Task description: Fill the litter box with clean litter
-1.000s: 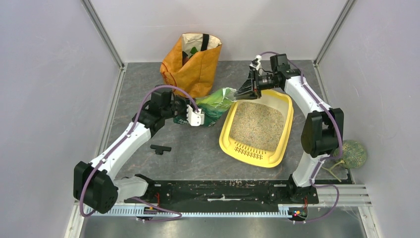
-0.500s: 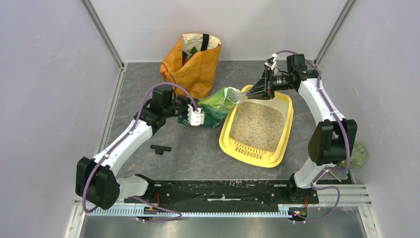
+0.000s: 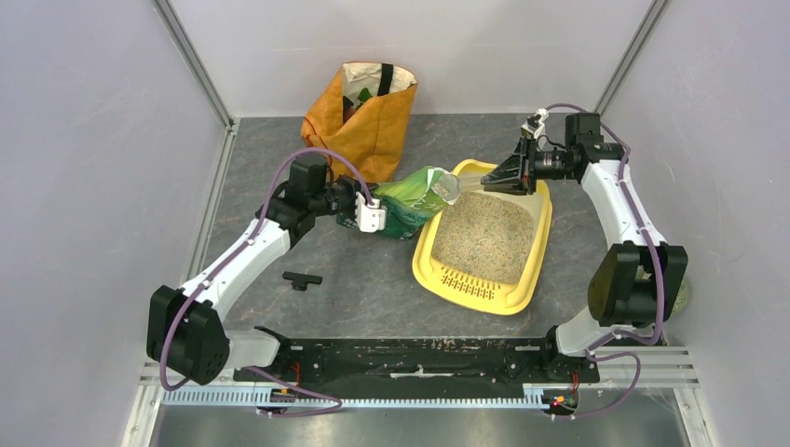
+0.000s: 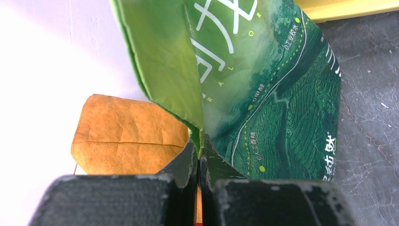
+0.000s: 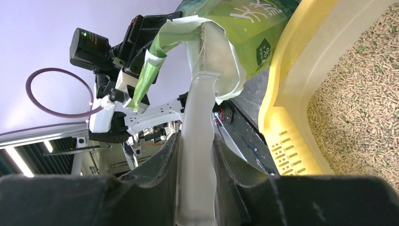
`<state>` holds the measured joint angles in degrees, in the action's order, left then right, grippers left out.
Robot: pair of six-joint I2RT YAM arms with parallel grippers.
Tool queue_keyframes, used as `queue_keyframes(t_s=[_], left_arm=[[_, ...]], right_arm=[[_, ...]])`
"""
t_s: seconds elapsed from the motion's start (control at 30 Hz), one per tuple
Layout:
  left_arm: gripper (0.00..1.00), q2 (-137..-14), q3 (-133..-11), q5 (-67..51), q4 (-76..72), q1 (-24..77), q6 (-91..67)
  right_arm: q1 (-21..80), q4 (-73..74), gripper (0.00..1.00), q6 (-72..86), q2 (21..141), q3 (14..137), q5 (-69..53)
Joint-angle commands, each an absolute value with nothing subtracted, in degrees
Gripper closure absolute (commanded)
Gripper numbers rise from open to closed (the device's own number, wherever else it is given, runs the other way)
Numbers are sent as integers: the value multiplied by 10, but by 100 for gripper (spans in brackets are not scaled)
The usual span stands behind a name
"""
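The yellow litter box [image 3: 466,284] lies right of centre, with beige litter [image 3: 484,233] spread in it; its slotted lip [image 5: 291,141] and litter [image 5: 362,103] show in the right wrist view. The green litter bag [image 3: 405,200] lies on its side at the box's far left corner, mouth toward the box. My left gripper [image 3: 368,219] is shut on a folded edge of the bag [image 4: 282,94] at its closed end [image 4: 200,150]. My right gripper [image 3: 503,179] is over the box's far end, shut [image 5: 195,141] on the handle of a clear scoop [image 5: 207,56].
An orange shopping bag [image 3: 363,116] stands behind the green bag and shows in the left wrist view [image 4: 127,136]. A small black part [image 3: 301,278] lies on the grey floor left of the box. Walls and frame posts close in both sides and the back.
My right gripper has moved right and a little nearer, drawing the clear scoop out of the bag's mouth. My left gripper has shifted slightly right with the bag.
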<state>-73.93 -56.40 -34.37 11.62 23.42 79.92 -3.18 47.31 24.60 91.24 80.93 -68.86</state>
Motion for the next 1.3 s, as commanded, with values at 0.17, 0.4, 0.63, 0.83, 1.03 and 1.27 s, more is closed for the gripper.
queue_keyframes(t_s=[0.17,0.4,0.63,0.83,1.03,1.27], left_arm=[[98,-740,-620,-359,28,226,797],[98,-747,-627,-360,35,226,797],[98,-752,-631,-361,46,226,803],[98,-758,-634,-365,49,226,806],[98,-762,-634,-370,50,225,807],[98,-770,-642,-369,49,226,806]], right_arm=[[-76,548,100,176,857,793,-759],[-107,589,100,140,838,784,-776],[-144,652,100,81,827,783,-792],[-179,775,100,-38,836,801,-799],[-223,974,100,-233,874,850,-792],[-268,997,100,-244,862,846,-761]])
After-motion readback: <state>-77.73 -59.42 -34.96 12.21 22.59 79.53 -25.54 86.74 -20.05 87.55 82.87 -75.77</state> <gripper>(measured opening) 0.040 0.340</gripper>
